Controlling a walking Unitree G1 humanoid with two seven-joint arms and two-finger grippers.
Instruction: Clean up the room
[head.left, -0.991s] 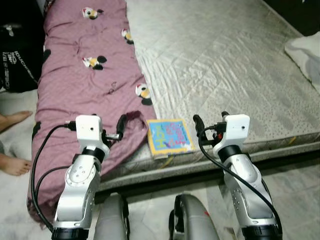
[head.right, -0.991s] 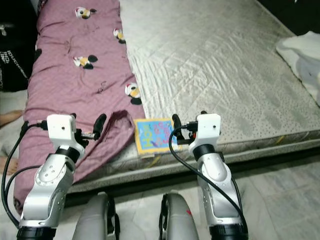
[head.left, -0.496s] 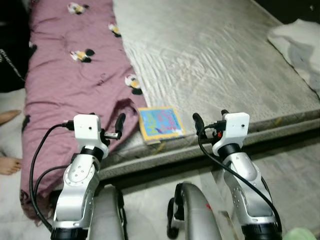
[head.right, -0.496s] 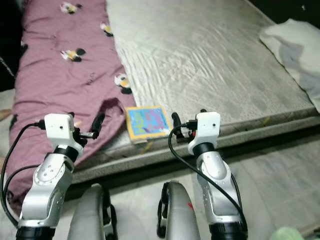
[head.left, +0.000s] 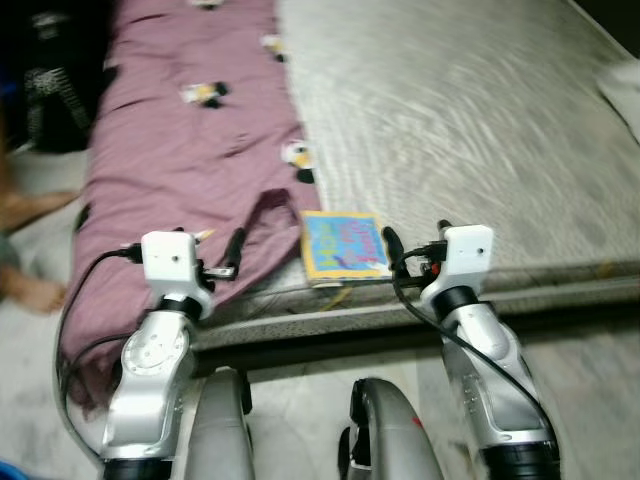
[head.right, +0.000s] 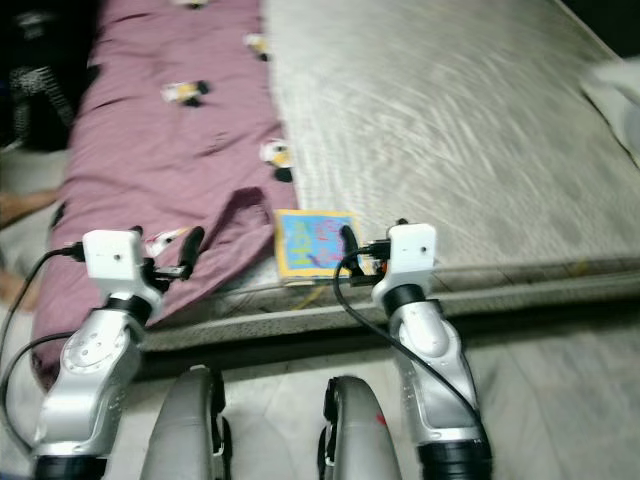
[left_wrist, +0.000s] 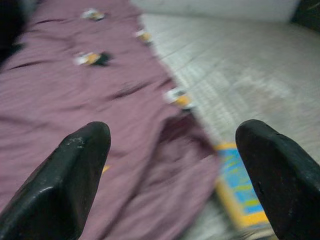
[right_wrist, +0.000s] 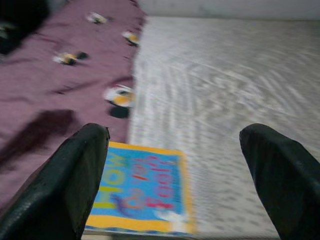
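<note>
Grey mattress (head.left: 480, 120), purple blanket (head.left: 190, 150) along left edge; book (head.left: 343, 245) at front edge. Left gripper (left_wrist: 175, 175), right gripper (right_wrist: 175, 175) both spread, empty.

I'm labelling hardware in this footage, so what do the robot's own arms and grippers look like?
Both arms are silver metal segments with rounded joints. Each wrist carries a white boxy camera housing, and a black cable loops from it down along the forearm. The left gripper and right gripper each have two long, blunt, matte black fingers; a small red mark sits near the right wrist housing.
</note>
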